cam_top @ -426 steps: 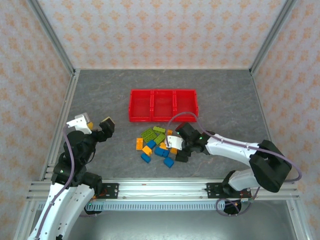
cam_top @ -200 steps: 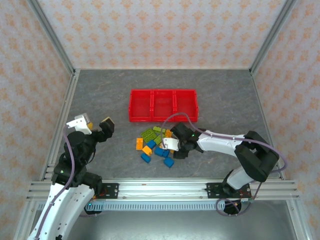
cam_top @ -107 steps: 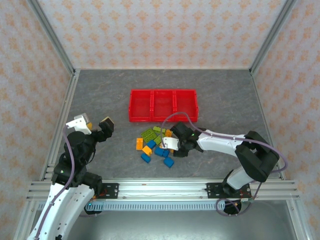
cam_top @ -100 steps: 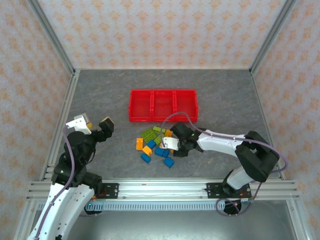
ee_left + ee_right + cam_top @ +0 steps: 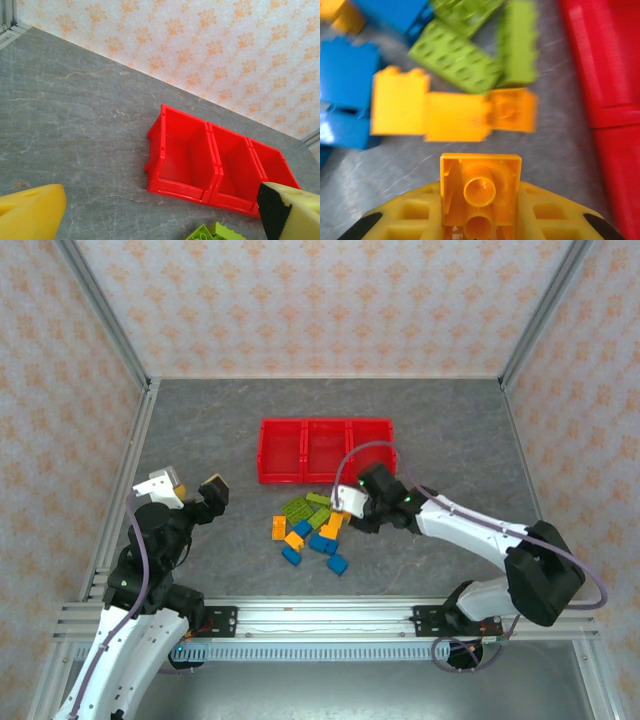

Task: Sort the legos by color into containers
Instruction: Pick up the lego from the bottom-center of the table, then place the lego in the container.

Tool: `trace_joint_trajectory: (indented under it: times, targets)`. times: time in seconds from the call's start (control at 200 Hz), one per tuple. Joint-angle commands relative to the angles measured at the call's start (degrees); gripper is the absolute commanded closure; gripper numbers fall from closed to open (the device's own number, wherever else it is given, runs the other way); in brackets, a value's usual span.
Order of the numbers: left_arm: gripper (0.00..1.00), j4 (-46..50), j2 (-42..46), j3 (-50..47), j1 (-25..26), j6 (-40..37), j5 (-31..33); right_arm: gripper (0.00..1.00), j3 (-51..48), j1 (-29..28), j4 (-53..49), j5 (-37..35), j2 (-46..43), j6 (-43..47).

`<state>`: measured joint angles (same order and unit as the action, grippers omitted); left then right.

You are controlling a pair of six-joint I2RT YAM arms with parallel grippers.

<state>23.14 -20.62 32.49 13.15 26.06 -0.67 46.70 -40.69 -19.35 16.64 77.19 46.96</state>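
Now | right hand clamps one orange brick | left hand wide, empty | three red bins

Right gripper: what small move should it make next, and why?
Probably lift and carry toward the red bins. The right gripper is shut on an orange brick by the pile of legos, and the bins beside it look empty, so any compartment can take orange.

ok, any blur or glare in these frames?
Right wrist: loose bricks and bins smeared by motion, the orange brick in the fingers sharp. Left wrist: bins crisp. Top external: sharp, even light, no glare.
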Motion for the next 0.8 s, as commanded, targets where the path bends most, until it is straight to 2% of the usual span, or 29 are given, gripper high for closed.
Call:
trace_joint_trajectory:
  times: [0.0,0.155,0.325,0.445,0.626,0.796]
  targets:
    - [0.01,-1.3,0.0,-0.3,0.3,0.1,-1.3,0.78,3.2,2.9,9.1,1.7,-2.3,-7.3]
    - [0.01,-1.7,-0.1,-0.5,0.3,-0.1,-2.4,0.81,6.5,7.0,14.6,2.7,0.1,-14.2]
    - [0.01,-1.9,0.0,-0.6,0.3,-0.2,-3.1,0.80,8.1,11.9,20.5,-1.4,4.2,-22.7]
    - [0.01,-2.0,0.0,-0.6,0.3,-0.3,-3.4,0.81,7.5,14.9,23.5,-1.1,7.1,-23.9]
    - [0.01,-2.4,0.1,-0.9,0.3,-0.6,-4.2,0.80,7.2,15.6,26.9,-0.7,10.8,-25.2]
    - [0.01,-2.4,-0.2,-0.9,0.3,-0.7,-4.4,0.72,7.1,16.2,29.5,-0.8,13.3,-25.8]
